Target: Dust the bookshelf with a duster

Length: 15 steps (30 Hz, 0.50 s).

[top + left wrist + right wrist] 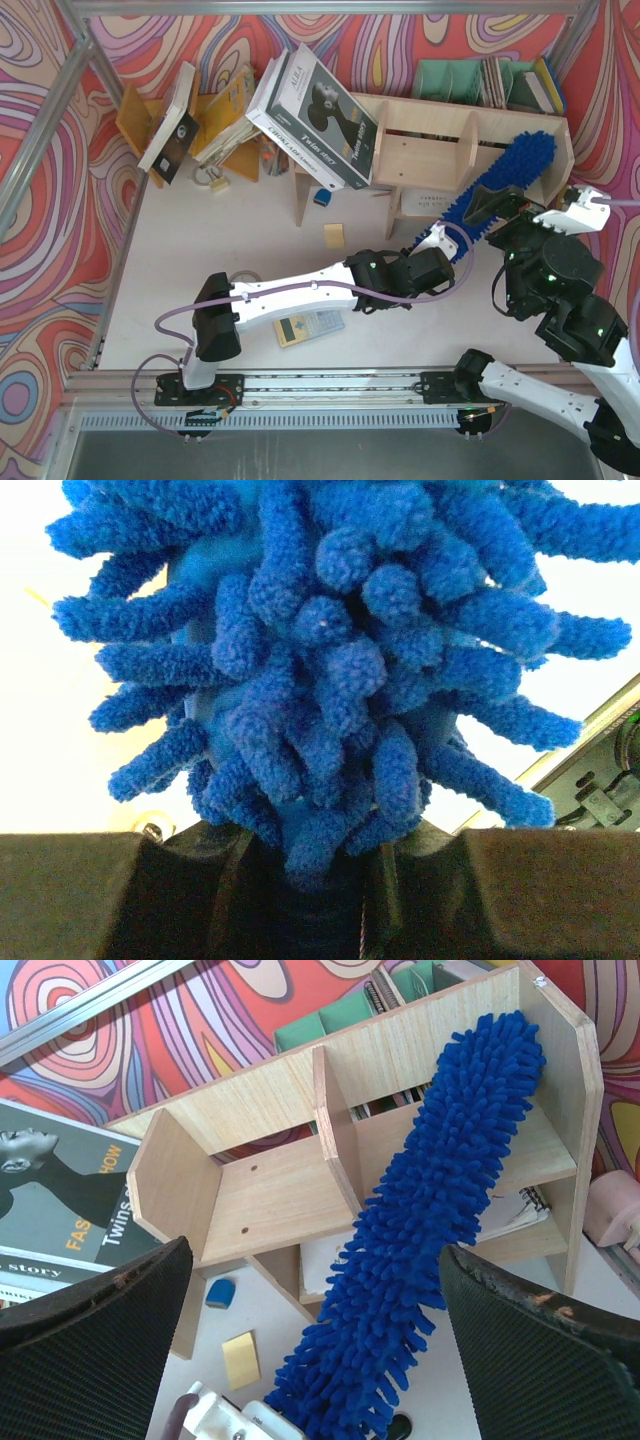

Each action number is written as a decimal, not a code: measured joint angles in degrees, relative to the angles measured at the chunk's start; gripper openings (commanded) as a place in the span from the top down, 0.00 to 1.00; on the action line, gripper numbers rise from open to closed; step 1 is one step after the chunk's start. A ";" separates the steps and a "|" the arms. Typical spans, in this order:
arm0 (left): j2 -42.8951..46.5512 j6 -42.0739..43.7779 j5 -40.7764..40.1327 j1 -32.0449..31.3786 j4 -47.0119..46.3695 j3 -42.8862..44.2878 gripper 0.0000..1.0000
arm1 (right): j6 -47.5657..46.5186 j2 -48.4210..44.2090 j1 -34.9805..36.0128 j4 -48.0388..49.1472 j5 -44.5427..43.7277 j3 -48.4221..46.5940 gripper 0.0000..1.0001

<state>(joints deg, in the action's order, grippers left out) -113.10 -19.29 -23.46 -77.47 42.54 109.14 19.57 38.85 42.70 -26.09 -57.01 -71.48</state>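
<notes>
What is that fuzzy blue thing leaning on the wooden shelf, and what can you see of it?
The duster is a long, bright blue head covered in soft, stubby microfibre fingers. It slants upward from the left gripper, which is closed around its lower end, so the handle cannot be seen. Its tip lies across the upper right compartment of the bookshelf, close to the end panel, and seems to brush the pale wood there. Nothing else appears to touch it.
</notes>
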 measured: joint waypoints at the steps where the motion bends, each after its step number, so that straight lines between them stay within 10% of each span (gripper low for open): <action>1: 0.00 -0.22 -0.13 -0.02 0.15 -0.02 1.00 | 0.00 -0.07 0.00 0.00 -0.02 0.00 0.01; 15: 0.04 -6.91 -1.90 -2.16 7.82 -0.50 1.00 | 0.00 -0.22 0.00 0.04 -0.15 0.94 0.01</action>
<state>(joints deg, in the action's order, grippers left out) -113.06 -26.20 -25.36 -79.64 50.37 108.64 19.57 38.63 42.70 -26.04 -57.17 -70.54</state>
